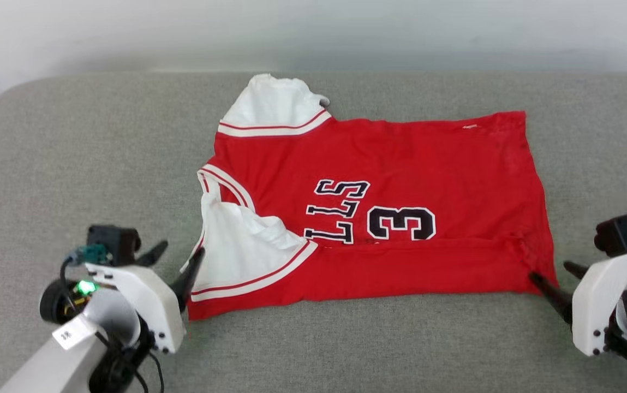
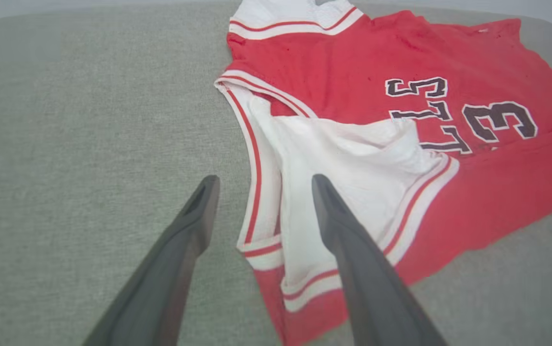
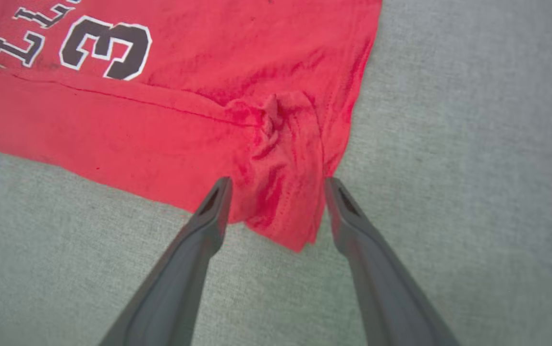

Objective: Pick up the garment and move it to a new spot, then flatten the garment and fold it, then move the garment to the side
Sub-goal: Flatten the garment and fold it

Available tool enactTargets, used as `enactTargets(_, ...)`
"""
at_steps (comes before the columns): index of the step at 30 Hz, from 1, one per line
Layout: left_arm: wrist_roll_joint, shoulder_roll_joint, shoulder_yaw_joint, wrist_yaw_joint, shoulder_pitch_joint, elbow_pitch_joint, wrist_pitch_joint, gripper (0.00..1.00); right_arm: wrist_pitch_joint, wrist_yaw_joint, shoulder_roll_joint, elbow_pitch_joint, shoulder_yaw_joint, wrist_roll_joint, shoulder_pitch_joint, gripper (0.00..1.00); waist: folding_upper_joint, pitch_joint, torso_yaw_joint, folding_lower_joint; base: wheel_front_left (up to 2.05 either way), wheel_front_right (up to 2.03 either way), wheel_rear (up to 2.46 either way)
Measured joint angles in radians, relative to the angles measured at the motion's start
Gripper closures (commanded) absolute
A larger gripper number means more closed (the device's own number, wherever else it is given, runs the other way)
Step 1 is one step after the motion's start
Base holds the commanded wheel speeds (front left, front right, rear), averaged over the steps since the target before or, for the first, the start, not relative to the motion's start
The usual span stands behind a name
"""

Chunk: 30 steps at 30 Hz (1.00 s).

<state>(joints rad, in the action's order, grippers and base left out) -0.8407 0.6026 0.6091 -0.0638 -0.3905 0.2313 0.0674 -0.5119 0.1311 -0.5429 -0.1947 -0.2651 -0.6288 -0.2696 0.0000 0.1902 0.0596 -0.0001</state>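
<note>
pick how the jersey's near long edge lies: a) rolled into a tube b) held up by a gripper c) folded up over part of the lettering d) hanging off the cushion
c: the near red strip of the garment lies doubled over, covering part of the lettering.

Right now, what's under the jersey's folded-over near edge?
The garment itself: its black lettering runs under the red flap and is cut off there. Whatever else lies beneath is covered.
</note>
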Motion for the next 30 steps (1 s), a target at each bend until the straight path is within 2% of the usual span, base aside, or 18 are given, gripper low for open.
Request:
enactTargets(3, -0.009, 0.023, 0.009, -0.045, 0.057, -0.071, 0.047, 0.00, -0.050, 0.000, 0.029, 0.016, 0.052, 0.061, 0.043, 0.00, 0.0000, -0.018, -0.005, 0.0000, 0.00, 0.00, 0.00)
enactTargets(6, -0.029, 0.034, 0.004, -0.102, 0.114, -0.136, 0.076, 0.00, -0.117, 0.000, 0.090, 0.049, 0.136, 0.112, 0.076, 0.00, 0.0000, -0.024, -0.013, 0.0000, 0.00, 0.00, 0.00)
enactTargets(11, -0.055, 0.044, 0.008, -0.171, 0.198, -0.222, 0.117, 0.00, -0.230, 0.000, 0.191, 0.161, 0.241, 0.212, 0.146, 0.00, 0.0000, -0.014, -0.023, 0.0000, 0.00, 0.00, 0.00)
enactTargets(14, -0.061, 0.048, 0.009, -0.197, 0.220, -0.246, 0.128, 0.00, -0.277, 0.000, 0.246, 0.241, 0.280, 0.247, 0.179, 0.00, 0.0000, 0.001, -0.028, -0.0001, 0.00, 0.00, 0.00)
enactTargets(19, -0.033, 0.059, -0.003, -0.252, 0.223, -0.224, 0.114, 0.00, -0.318, 0.000, 0.297, 0.335, 0.311, 0.275, 0.201, 0.00, 0.0000, 0.030, -0.038, 0.0000, 0.00, 0.00, 0.00)
enactTargets(23, -0.023, 0.065, 0.009, -0.257, 0.220, -0.191, 0.132, 0.00, -0.332, 0.000, 0.309, 0.360, 0.327, 0.304, 0.209, 0.00, 0.0000, 0.057, -0.047, 0.0000, 0.00, 0.00, 0.00)
enactTargets(29, -0.027, 0.050, 0.023, -0.238, 0.189, -0.150, 0.147, 0.00, -0.339, 0.000, 0.317, 0.380, 0.331, 0.311, 0.207, 0.00, 0.0000, 0.097, -0.053, -0.0001, 0.00, 0.00, 0.00)
enactTargets(30, -0.031, 0.045, 0.026, -0.232, 0.182, -0.144, 0.154, 0.24, -0.342, 0.000, 0.317, 0.384, 0.330, 0.313, 0.206, 0.00, 0.0000, 0.103, -0.053, -0.0001, 0.00, 0.00, 0.00)
